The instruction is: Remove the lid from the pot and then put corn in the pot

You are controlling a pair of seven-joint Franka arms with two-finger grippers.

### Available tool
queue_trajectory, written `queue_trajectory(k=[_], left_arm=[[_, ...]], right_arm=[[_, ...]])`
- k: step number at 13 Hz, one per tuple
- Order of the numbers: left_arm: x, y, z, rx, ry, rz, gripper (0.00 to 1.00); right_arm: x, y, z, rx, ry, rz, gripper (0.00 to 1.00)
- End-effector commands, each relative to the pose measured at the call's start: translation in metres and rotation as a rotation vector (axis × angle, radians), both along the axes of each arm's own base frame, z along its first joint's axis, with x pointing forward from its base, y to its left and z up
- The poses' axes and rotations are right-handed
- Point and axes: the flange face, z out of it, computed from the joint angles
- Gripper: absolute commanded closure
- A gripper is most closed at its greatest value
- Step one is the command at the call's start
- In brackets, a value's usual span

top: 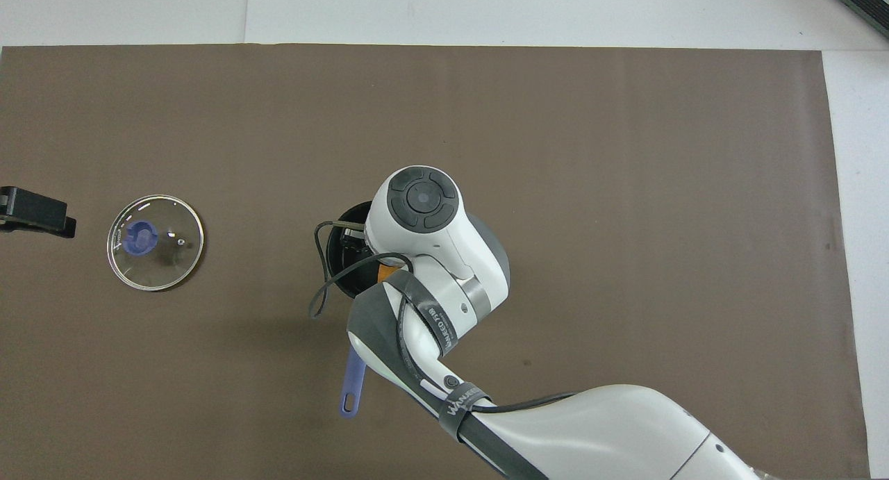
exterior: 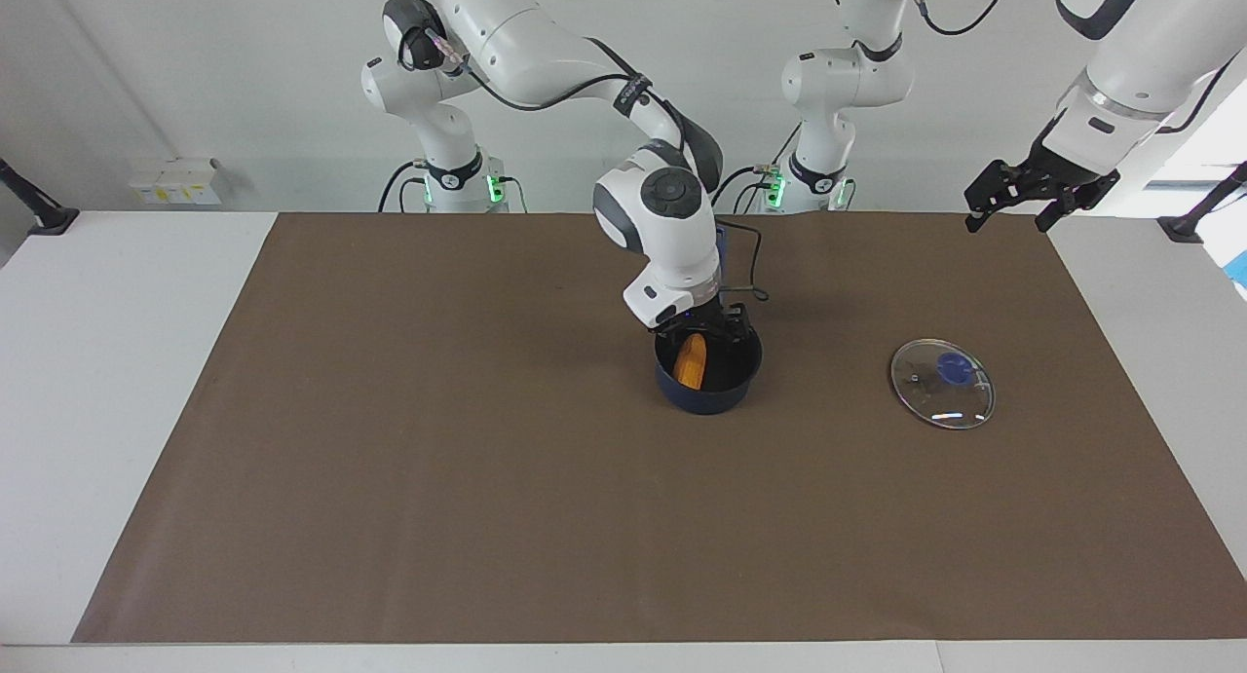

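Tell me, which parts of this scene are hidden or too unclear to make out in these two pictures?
- Right gripper: its fingers sit at the pot's rim under the wrist in the facing view; whether they grip the corn is unclear.
- Corn and pot: the corn mostly, the pot partly covered by the right arm in the overhead view.
- Left gripper: cut off by the overhead view's edge.
- Lid: fully visible on the mat.

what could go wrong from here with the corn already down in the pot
The right pincer is at the pot's rim. If it rises off-centre it may catch the rim and drag or tip the pot. The lid lies flat toward the left arm's end, away from this.
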Motion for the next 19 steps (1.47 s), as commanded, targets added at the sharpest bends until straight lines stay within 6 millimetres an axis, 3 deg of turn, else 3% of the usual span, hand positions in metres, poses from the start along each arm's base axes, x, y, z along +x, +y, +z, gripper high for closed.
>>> queue_trajectory(k=[1, 4, 8, 11, 13, 19], left_arm=[[-0.005, 0.001, 0.004, 0.001, 0.005, 0.011, 0.00], [-0.005, 0.001, 0.004, 0.001, 0.005, 0.009, 0.00], [-0.005, 0.001, 0.004, 0.001, 0.005, 0.011, 0.00], [-0.005, 0.001, 0.004, 0.001, 0.005, 0.011, 0.00], [-0.005, 0.001, 0.004, 0.001, 0.005, 0.011, 0.00], [-0.005, 0.001, 0.004, 0.001, 0.005, 0.011, 0.00]], right_arm=[[0.017, -0.042, 0.054, 0.008, -0.087, -0.044, 0.00], [0.045, -0.122, 0.109, -0.011, -0.142, -0.005, 0.00], [0.069, -0.224, 0.142, -0.063, -0.166, 0.091, 0.00], [0.070, -0.284, 0.171, -0.094, -0.175, 0.112, 0.00], [0.059, -0.306, 0.197, -0.139, -0.182, 0.107, 0.00], [0.013, -0.326, 0.273, -0.172, -0.121, 0.098, 0.00]])
